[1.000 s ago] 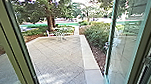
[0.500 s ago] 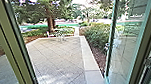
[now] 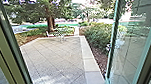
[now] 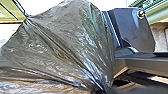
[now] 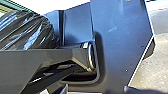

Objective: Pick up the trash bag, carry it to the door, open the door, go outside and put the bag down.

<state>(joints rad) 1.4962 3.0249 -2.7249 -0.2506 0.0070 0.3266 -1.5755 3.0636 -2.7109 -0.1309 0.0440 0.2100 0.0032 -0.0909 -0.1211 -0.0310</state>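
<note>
Close by the left wrist, the dark trash bag (image 4: 57, 42) bulges, shiny and creased, its folds drawn together at one spot (whether either gripper pinches it, I cannot tell). Ahead, a glass door (image 3: 131, 39) stands open on the right, a frame (image 3: 12, 45) slants down the left, and paving (image 3: 54, 56) runs to far greenery (image 3: 96, 35). Going outside seems the step in hand; it calls for driving slowly through the gap, bag clear of both sides.
</note>
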